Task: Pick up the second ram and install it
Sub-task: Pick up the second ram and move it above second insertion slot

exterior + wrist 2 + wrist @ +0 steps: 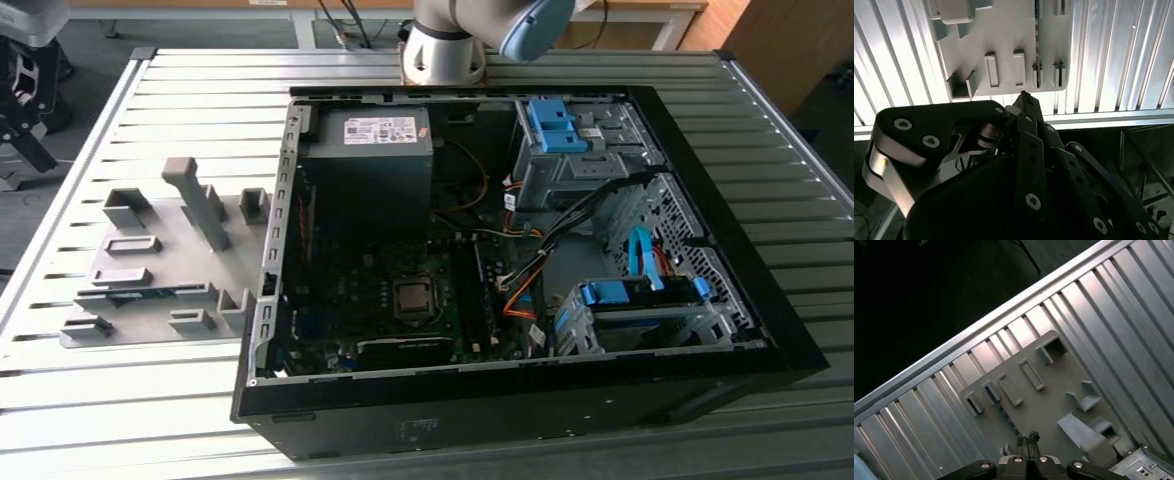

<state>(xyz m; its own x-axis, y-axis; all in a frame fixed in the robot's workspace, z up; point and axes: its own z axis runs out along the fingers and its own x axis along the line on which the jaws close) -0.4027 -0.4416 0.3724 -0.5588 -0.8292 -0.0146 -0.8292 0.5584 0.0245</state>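
Closest to us, the black two-finger gripper (pixel 1027 440) hangs w/ its tips pressed together and nothing between them. Right past those tips is the thin blue-green RAM stick (pixel 1003 410). It stands on edge in a narrow slot of the grey moulded plastic fixture (pixel 1054 405), and the tips sit over one end of it, apparently not touching.

In the second wrist view we see the same stick (pixel 1037 50) edge-on, running away from the gripper nose (pixel 1024 99).

So we reckon we're at the approach, pre-grasp. To do it well, the tips want to spread, centre on the stick's middle rather than its end, and square up so the pads meet its flat faces. Then it's straight down and straight up, no twist, since the slot walls hug it.

Under the fixture lies the ribbed silver metal table (pixel 919 440). Farther off, in the exterior view, the stick (pixel 140 293) sits close beside the open black PC case (pixel 747 330). Its long dark memory slots (pixel 477 295) are where it must go, and we can't tell if one is filled.
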